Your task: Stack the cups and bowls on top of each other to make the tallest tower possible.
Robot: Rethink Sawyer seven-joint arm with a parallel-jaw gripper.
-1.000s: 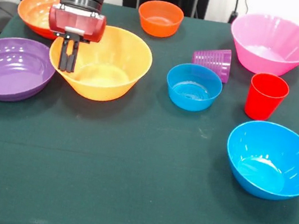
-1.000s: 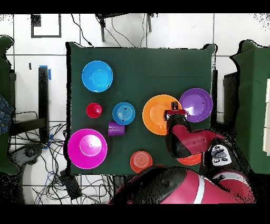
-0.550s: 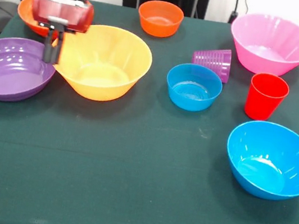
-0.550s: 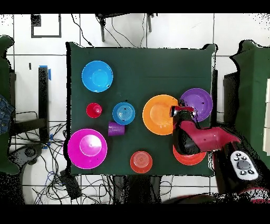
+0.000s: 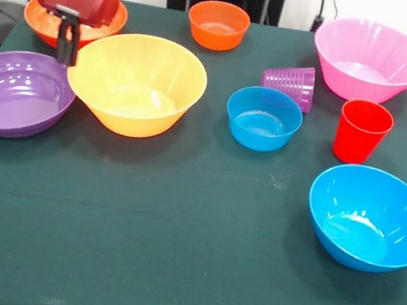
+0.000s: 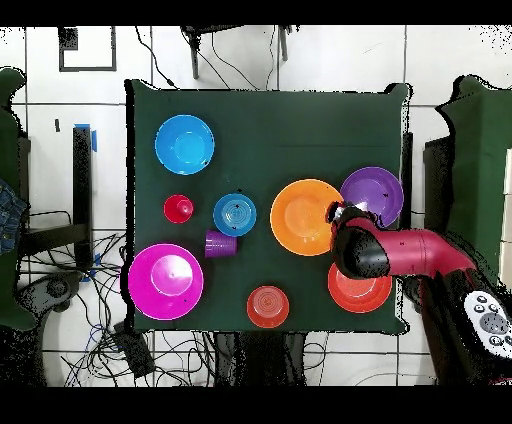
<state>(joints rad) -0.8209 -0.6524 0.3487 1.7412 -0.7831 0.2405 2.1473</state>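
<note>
- The hand (image 5: 67, 50) has drawn up and off the rim of the large orange bowl (image 5: 137, 84) since a second ago. It has shifted toward the red-orange shallow bowl (image 5: 46, 21) and now hangs over the gap between that bowl, the orange one and the purple bowl (image 5: 13, 91).
- Its two fingers hang pressed close together with nothing between them: clenched and empty.
- The large orange bowl sits where it was, upright and empty. No tower is begun; every piece lies single on the tabletop (image 5: 175, 233).
- My reading: the orange bowl is left as base, and the hand is being lined up on a neighbouring shallow bowl as the first layer.
- Elsewhere: small orange bowl (image 5: 217, 24) at the far edge, pink bowl (image 5: 369, 60) at the far corner, small blue bowl (image 5: 263, 118) mid-table, large blue bowl (image 5: 370, 218) close to the side edge.
- The purple cup (image 5: 290, 84) lies on its side; the red cup (image 5: 361, 130) stands upright. I see no light blue cup.
- Room: the three bowls by the hand are crowded rim to rim, so a descent there risks a nudge. The near half of the tabletop is bare but for the large blue bowl.
</note>
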